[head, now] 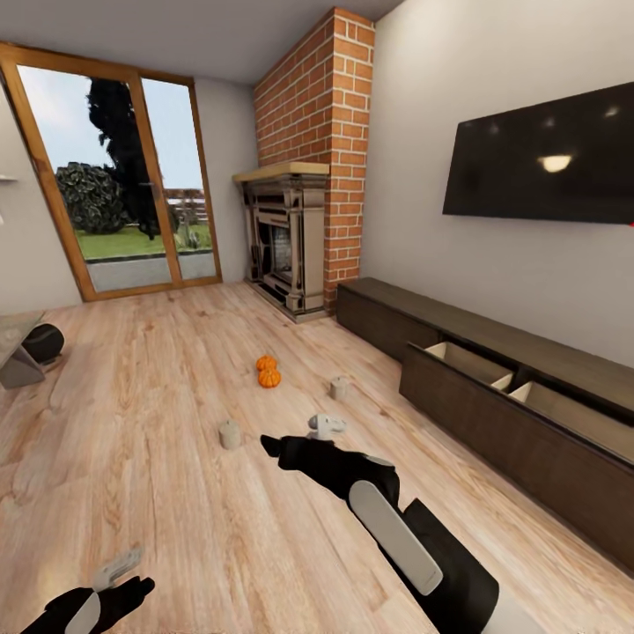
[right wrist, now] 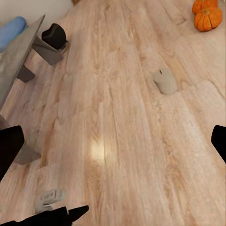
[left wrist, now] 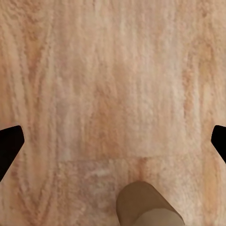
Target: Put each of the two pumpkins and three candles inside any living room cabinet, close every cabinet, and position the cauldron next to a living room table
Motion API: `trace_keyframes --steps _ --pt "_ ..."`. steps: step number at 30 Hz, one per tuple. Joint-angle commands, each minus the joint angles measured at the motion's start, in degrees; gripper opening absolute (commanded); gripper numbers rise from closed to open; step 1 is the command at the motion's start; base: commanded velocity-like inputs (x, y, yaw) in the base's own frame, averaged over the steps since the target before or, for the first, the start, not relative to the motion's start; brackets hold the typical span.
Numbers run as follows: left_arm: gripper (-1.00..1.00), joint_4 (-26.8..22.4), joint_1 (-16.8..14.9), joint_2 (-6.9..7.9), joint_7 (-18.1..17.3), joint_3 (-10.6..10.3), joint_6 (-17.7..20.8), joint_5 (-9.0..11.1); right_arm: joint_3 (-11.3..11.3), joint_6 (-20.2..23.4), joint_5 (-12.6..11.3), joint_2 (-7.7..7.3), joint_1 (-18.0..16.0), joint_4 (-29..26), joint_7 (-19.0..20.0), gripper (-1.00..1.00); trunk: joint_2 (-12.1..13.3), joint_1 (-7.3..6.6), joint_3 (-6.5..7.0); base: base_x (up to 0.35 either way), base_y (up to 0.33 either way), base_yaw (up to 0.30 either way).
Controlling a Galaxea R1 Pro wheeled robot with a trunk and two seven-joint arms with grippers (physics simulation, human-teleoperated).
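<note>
The cabinet (head: 493, 387) runs along the right wall under the TV (head: 541, 154), one wide front pulled out at centre right of the frame, pale inside showing; left that way, the task fails, and a careless base turn could clip the open front. The cauldron (head: 42, 342) sits at the left edge beside the desk (head: 16, 348), so it may already count as next to it, though a bump could roll it off. The two pumpkins (head: 268, 371) touch each other mid-floor at centre frame; gripping one could nudge the other away. Three candles stand on the floor: one (head: 230, 433) left of centre, one (head: 340, 387) nearer the cabinet, one (head: 327, 426) below the left hand. They are small and upright, so a fast descent could tip one and send it rolling. The right hand (head: 273, 446) reaches forward low over the floor in lower centre, tips wide apart in its wrist view, empty. The left hand (head: 114, 592) hangs at lower left, also wide and empty, with a candle top (left wrist: 148, 205) below it.
</note>
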Motion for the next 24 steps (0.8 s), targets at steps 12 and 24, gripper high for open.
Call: trace_keyframes --steps 12,24 --pt "1.00 0.2 0.0 0.01 -8.5 -0.6 0.7 -0.2 -0.1 0.0 -0.6 -0.55 0.0 -1.1 4.6 1.00 -4.9 2.63 -2.22 0.000 0.000 0.000" --pt "1.00 0.6 0.0 -0.79 -9.9 -2.4 0.7 -0.2 -0.1 -0.2 -0.5 -0.54 0.0 -0.7 4.7 1.00 -6.6 3.72 -4.71 0.000 0.000 0.000"
